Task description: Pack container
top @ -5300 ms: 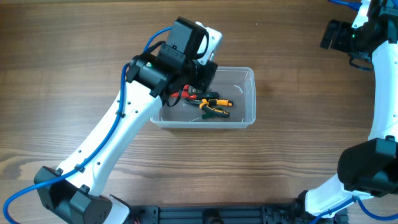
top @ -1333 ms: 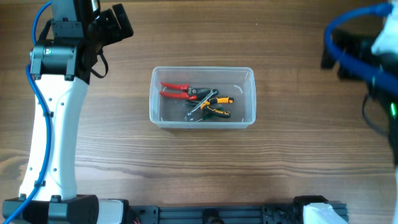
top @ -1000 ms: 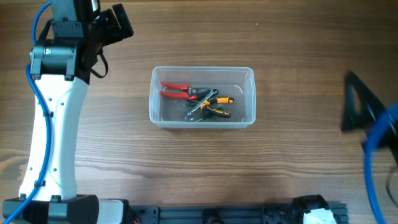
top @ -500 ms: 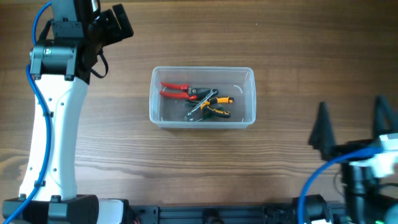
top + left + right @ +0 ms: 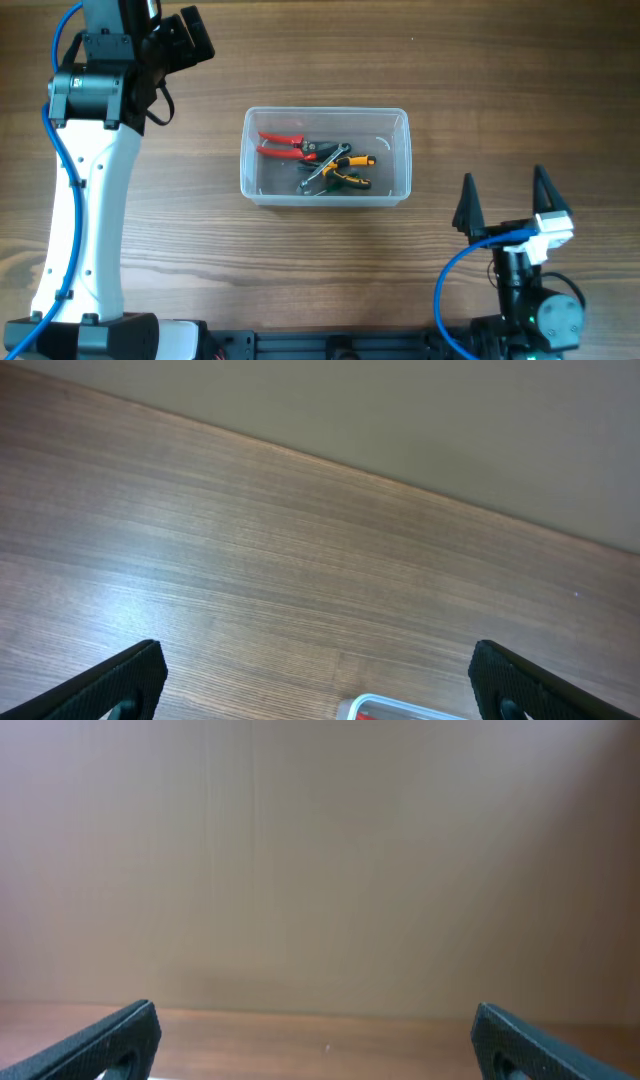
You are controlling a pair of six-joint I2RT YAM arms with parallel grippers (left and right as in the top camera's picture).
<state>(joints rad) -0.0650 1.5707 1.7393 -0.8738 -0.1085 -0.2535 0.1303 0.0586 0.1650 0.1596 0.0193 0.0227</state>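
Tabletop [image 5: 300, 270] of brown wood fills my overhead view. The container [image 5: 392, 150], a clear bin, sits a little above the middle of the frame with its long side running left to right. Inside it, a red tool [image 5: 280, 145] lies toward the upper left and yellow pliers [image 5: 348, 172] lie near the middle; the two seem to overlap where they meet, though I cannot be sure they touch.

My left arm [image 5: 85, 200], white with a blue cable [image 5: 60, 160], runs up the left edge. The left gripper [image 5: 190, 35] is in the upper left corner, well apart from the container. In its wrist view the left gripper [image 5: 320, 682] has its fingers spread wide over bare wood, and a corner of the container [image 5: 385, 707] peeks in at the bottom edge.

The right gripper [image 5: 505, 205] is at the lower right, fingers spread and empty, below and right of the container. Its wrist view shows the same spread fingers [image 5: 110, 1038] against a plain beige wall [image 5: 320, 850].
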